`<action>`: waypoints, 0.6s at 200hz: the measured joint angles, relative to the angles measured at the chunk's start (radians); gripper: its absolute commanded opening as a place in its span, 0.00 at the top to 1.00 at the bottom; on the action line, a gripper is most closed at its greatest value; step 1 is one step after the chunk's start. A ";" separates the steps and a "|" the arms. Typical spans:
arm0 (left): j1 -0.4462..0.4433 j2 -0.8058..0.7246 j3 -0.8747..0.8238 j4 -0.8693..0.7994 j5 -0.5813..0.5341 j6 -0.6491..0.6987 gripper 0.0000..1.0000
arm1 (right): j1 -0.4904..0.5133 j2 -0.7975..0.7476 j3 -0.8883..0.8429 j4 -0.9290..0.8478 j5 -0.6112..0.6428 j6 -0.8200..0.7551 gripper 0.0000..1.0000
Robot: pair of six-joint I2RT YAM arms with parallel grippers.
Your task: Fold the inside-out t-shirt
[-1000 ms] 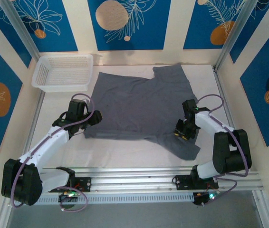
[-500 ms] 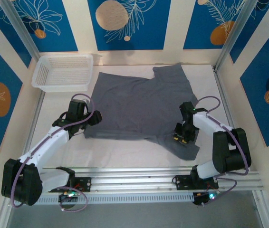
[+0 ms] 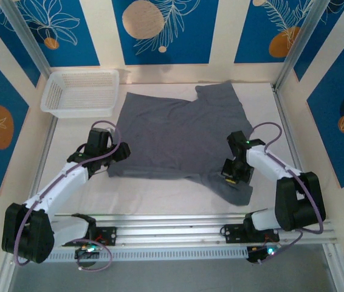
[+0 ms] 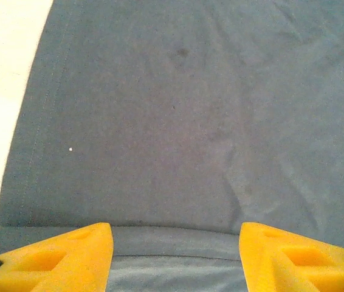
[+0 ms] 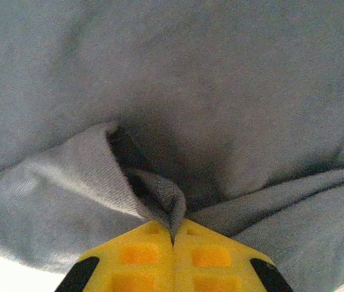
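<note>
The right tool [image 5: 173, 236] clamps a pucker of the t-shirt [image 3: 178, 137], likely to lift it, while the left tool [image 4: 175, 249] hangs parted over the hem.

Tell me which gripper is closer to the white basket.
Left. The left gripper is at the t-shirt near-left edge, a short way in front of the basket. The right gripper is far across the t-shirt, pinching fabric at its near-right side.

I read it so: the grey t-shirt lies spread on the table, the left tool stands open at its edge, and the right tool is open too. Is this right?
Not quite: the right tool is shut, pinching a fold of the t-shirt, as the right wrist view shows. The rest is correct.
</note>
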 measured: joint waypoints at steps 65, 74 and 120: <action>0.000 0.000 0.000 0.000 0.000 -0.001 0.43 | 0.141 -0.220 -0.002 -0.033 -0.097 0.018 0.96; 0.000 0.000 0.000 0.000 0.000 -0.001 0.43 | 0.182 -0.270 -0.010 -0.029 -0.130 0.024 0.95; 0.000 0.013 0.002 0.001 -0.004 0.000 0.43 | 0.484 -0.516 -0.245 -0.061 -0.282 0.199 0.67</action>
